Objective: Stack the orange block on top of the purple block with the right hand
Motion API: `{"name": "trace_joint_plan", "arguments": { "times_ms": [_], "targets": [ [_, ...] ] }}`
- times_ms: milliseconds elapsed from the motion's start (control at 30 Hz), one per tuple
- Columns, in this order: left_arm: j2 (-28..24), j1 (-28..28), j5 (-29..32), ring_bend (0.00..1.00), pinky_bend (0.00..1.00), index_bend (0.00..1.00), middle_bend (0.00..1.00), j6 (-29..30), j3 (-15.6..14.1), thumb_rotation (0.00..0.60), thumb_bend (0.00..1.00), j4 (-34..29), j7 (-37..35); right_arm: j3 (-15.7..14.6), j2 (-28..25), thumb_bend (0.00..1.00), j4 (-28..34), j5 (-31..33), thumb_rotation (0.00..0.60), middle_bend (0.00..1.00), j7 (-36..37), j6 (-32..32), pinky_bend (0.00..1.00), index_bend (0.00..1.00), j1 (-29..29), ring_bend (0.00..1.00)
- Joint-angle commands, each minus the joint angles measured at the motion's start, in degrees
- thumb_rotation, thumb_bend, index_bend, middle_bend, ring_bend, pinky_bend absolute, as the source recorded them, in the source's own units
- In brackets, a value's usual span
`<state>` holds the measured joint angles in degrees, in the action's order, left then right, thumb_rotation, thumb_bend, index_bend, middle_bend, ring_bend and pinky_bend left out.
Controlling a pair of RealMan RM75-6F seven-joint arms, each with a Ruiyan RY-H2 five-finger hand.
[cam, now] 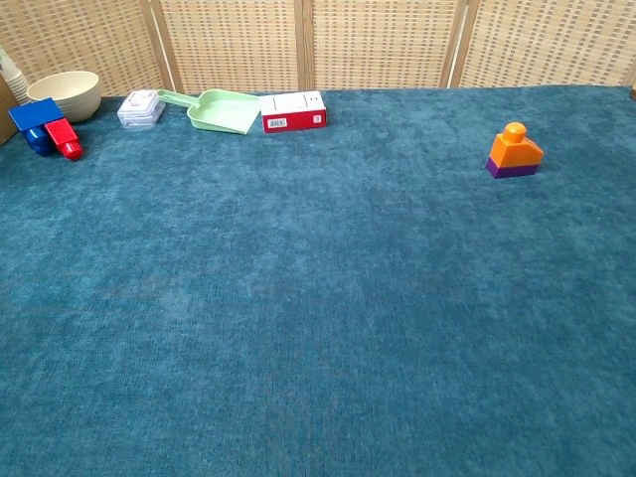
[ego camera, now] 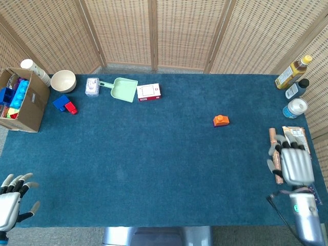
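Observation:
The orange block (ego camera: pixel 221 120) (cam: pixel 515 145) sits on top of the purple block (cam: pixel 511 171) on the blue cloth, right of centre; from the head view the purple one is hidden beneath it. My right hand (ego camera: pixel 292 164) hovers near the table's right front edge, far from the stack, holding nothing with fingers extended. My left hand (ego camera: pixel 11 201) is at the front left corner, fingers spread and empty. Neither hand shows in the chest view.
A cardboard box of toys (ego camera: pixel 19 100), a bowl (ego camera: pixel 63 80), blue and red blocks (ego camera: pixel 65 104), a clear case (ego camera: pixel 92 85), a green scoop (ego camera: pixel 122 88) and a red-white box (ego camera: pixel 148 91) line the back left. Bottles (ego camera: pixel 293 77), a wooden stick (ego camera: pixel 274 146) and a packet (ego camera: pixel 296 141) lie at right.

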<state>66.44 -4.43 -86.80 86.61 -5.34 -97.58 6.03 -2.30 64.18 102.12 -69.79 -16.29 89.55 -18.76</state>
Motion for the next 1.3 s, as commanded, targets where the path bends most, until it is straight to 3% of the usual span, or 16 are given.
{"name": "trace_joint_plan", "arguments": {
  "times_ms": [33,300,600,1300],
  "targets": [
    [-0.1,-0.3,-0.4,0.17,0.0,0.35,0.2,0.2,-0.4,0.6,0.37,-0.2,0.2,-3.2,0.4,0.28,-1.5,-4.2,0.6,0.28,0.0,3.1,0.2,0.53,4.7,0.13],
    [0.8,-1.0,-4.5,0.17,0.0,0.38,0.21,3.3,-0.6,0.6,0.37,0.9,0.2,-4.9,2.3,0.28,-4.0,-7.6,0.6,0.27,1.7,5.7,0.2,0.53,11.1,0.13],
    [0.5,-0.7,-10.7,0.17,0.0,0.39,0.21,8.7,1.0,0.6,0.37,0.4,1.5,-4.4,3.2,0.28,-5.6,-10.5,0.6,0.28,3.8,5.4,0.2,0.53,14.2,0.13],
    [-0.2,0.2,-10.0,0.17,0.0,0.38,0.21,8.2,2.8,0.6,0.37,-1.6,2.7,-1.0,3.1,0.28,-5.4,-12.5,0.6,0.28,4.3,3.4,0.2,0.53,16.7,0.13]
  ]
}}
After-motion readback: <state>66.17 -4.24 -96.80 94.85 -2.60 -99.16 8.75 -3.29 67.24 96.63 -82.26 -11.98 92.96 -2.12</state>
